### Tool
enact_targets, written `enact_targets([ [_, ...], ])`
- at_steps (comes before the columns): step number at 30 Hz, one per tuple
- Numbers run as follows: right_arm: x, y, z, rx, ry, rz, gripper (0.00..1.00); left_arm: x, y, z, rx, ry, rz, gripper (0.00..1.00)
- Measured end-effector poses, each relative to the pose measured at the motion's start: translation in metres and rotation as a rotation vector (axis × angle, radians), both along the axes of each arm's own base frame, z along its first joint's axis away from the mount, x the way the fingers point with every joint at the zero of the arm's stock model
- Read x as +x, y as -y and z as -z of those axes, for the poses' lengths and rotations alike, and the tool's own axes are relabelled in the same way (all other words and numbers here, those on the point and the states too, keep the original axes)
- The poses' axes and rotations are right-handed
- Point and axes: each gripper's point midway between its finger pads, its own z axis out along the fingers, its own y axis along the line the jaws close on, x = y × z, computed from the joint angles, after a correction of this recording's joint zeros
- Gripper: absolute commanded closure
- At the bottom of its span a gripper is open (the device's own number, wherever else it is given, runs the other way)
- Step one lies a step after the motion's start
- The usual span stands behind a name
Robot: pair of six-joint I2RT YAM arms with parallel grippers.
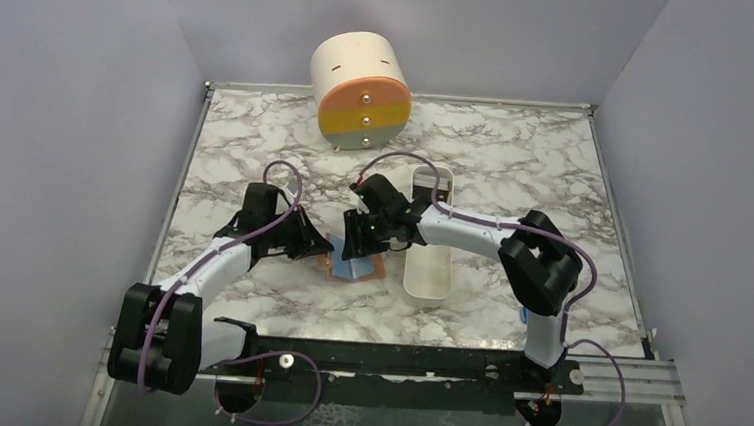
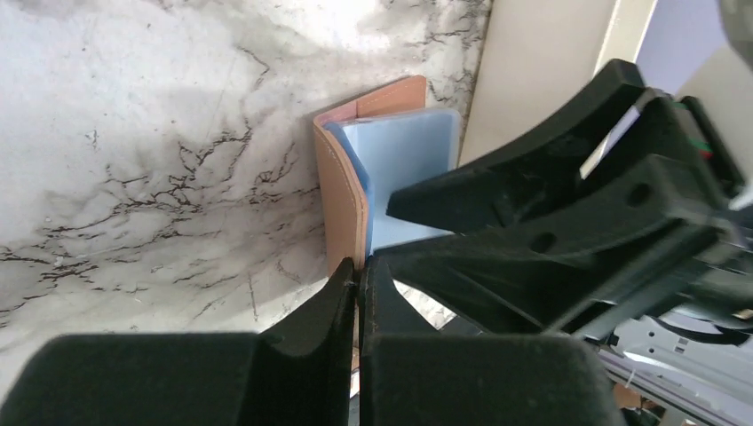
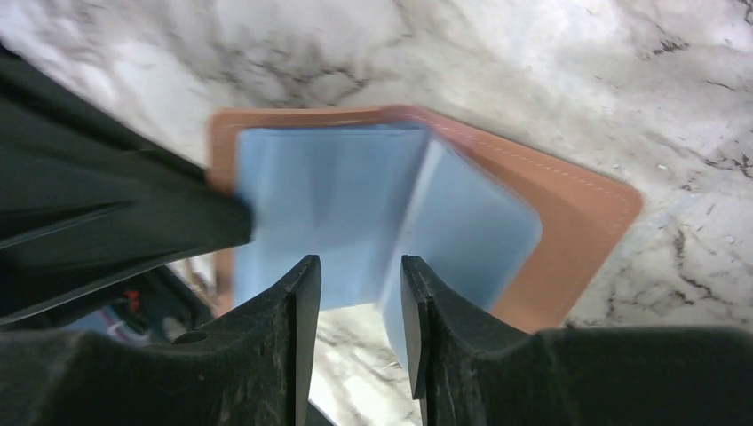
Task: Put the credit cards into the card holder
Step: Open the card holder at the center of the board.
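The card holder (image 1: 357, 268) lies open on the marble table, tan-brown outside with light-blue inner leaves. My left gripper (image 2: 360, 277) is shut on the edge of its tan cover (image 2: 342, 200) and holds that flap upright. The light-blue leaves (image 2: 404, 164) stand beside it. My right gripper (image 3: 360, 277) is open, just above the light-blue leaves (image 3: 337, 204), with one leaf edge by its right finger. The tan cover (image 3: 577, 209) spreads out under them. In the top view the two grippers (image 1: 322, 249) (image 1: 356, 244) meet over the holder. Credit cards show in the back end of a white tray.
A long white oblong tray (image 1: 429, 239) lies just right of the holder, under the right arm. A cream drum with an orange, yellow and grey face (image 1: 359, 92) stands at the back. Grey walls close in the table on three sides.
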Motion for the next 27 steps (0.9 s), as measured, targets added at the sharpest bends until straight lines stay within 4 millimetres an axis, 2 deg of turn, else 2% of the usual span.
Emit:
enact_targets([
  [4, -0.001, 0.008, 0.029, -0.074, -0.031, 0.014, 0.52, -0.001, -0.001, 0.013, 0.011, -0.039, 0.002, 0.76],
  [8, 0.000, 0.013, 0.038, -0.110, -0.033, 0.028, 0.49, -0.004, -0.004, 0.026, 0.051, -0.092, 0.010, 0.64],
  [14, 0.005, 0.016, 0.039, -0.131, -0.011, 0.047, 0.49, 0.001, -0.006, 0.032, 0.081, -0.116, 0.019, 0.60],
  [18, 0.005, 0.016, 0.039, -0.132, -0.011, 0.047, 0.50, 0.001, -0.008, 0.039, 0.096, -0.131, 0.022, 0.66],
  [27, 0.005, 0.016, 0.038, -0.133, 0.006, 0.025, 0.51, -0.001, -0.009, 0.046, 0.111, -0.142, 0.038, 0.96],
])
